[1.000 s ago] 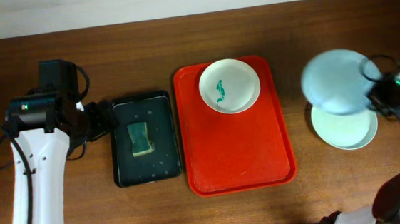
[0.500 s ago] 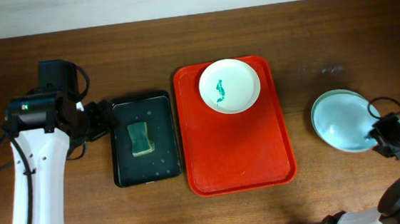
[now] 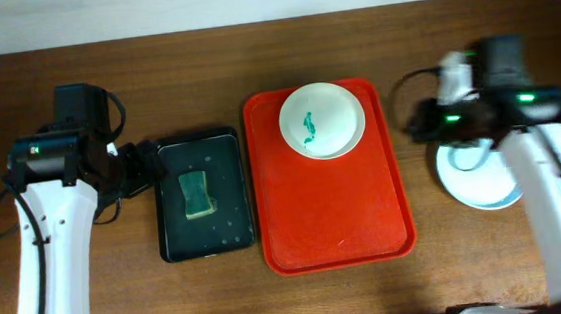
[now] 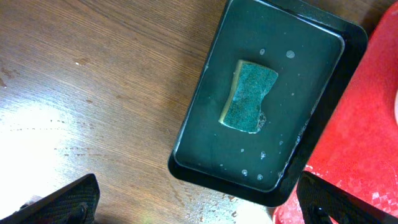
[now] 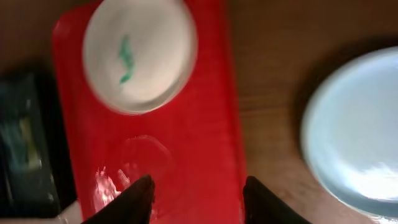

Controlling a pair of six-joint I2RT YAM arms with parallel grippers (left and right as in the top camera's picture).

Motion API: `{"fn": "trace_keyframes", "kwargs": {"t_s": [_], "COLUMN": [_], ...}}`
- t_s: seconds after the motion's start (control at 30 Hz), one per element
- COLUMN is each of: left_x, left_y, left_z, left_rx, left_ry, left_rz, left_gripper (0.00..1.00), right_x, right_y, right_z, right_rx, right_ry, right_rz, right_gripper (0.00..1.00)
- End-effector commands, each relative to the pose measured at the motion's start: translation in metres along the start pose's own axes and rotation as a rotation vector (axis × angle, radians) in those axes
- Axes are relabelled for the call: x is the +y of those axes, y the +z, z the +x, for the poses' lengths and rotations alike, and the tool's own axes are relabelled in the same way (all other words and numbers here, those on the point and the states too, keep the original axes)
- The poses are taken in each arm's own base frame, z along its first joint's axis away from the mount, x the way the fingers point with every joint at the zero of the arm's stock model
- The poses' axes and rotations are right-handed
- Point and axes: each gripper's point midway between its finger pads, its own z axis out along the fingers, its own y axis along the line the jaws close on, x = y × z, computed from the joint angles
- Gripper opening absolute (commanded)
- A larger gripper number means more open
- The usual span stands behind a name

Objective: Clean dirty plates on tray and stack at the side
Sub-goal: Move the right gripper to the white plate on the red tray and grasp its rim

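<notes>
Overhead, starting at the left edge: what does that arm show? (Desk)

Left fingers (image 4: 65,200) spread wide, holding nothing, at the left side of the black tray (image 3: 224,171); a green sponge (image 3: 196,194) lies in the middle of it, with water beads dotted around; the wrist view shows it best. (Photographer)

And the centre of the bench (image 3: 72,53)? (Desk)

Red tray (image 3: 330,213) just beside the black one, on its right; white plate (image 3: 322,120) sits at the tray's far end, close to the rim, a teal smear (image 3: 308,127) in its centre. (Photographer)

The right side? (Desk)

Right fingers (image 5: 134,200) parted and gripping nothing, just by the red tray's right edge, near the pale blue plate; pale blue plate (image 3: 483,186) rests on the bare dark wood to the right of the tray, apart from it, partly under the right arm (image 3: 549,186); its visible face looks clean; whether another plate lies beneath it cannot be told. (Photographer)
</notes>
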Motion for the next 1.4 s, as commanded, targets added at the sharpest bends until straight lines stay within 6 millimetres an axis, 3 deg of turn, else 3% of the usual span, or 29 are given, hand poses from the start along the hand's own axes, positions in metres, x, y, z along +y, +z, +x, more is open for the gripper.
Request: {"fn": "trace_keyframes", "kwargs": {"t_s": [0.0,0.17,0.3,0.33,0.4,0.43,0.5,0.7,0.87,0.97,1.07,1.2,1.37], "left_x": [0.002,0.002,0.002,0.002,0.002,0.002,0.002,0.002,0.002,0.002,0.002,0.002,0.002], "left_y": [-0.005,-0.005,-0.005,-0.005,-0.005,-0.005,-0.005,-0.005,-0.005,-0.005,-0.005,-0.005,-0.005], "left_z": [-0.003,-0.003,-0.003,-0.003,-0.003,-0.003,-0.003,-0.003,-0.003,-0.003,-0.003,-0.003,-0.003], "left_rx": [-0.021,-0.021,-0.021,-0.021,-0.021,-0.022,-0.021,-0.021,-0.021,-0.021,-0.021,-0.021,-0.021], "left_ry": [0.005,0.005,0.005,0.005,0.005,0.005,0.005,0.005,0.005,0.005,0.005,0.005,0.005], "left_rz": [-0.004,-0.004,-0.004,-0.004,-0.004,-0.003,-0.004,-0.004,-0.004,-0.004,-0.004,-0.004,-0.004], "left_gripper": [0.99,0.99,0.99,0.99,0.99,0.99,0.99,0.99,0.99,0.99,0.99,0.99,0.99], "right_x": [0.015,0.007,-0.001,-0.005,-0.009,-0.008,-0.006,0.001,0.007,0.017,0.027,0.028,0.034], "right_y": [0.051,0.131,0.19,0.2,0.209,0.208,0.205,0.183,0.158,0.166,0.176,0.166,0.116], "right_z": [-0.002,-0.022,-0.012,-0.006,0.003,0.007,0.013,0.053,0.111,0.137,0.156,0.146,0.099], "right_rx": [0.049,0.067,0.145,0.167,0.205,0.222,0.246,0.423,0.656,0.688,0.691,0.623,0.418], "right_ry": [-0.159,-0.149,-0.079,-0.06,-0.053,-0.046,-0.02,0.109,0.27,0.33,0.366,0.346,0.158], "right_rz": [0.119,0.137,0.077,0.084,0.089,0.083,0.075,0.052,0.128,0.18,0.212,0.241,0.144], "right_gripper": [0.55,0.6,0.6,0.58,0.43,0.22,0.04,0.04,0.04,0.17,0.18,0.24,0.33]}}
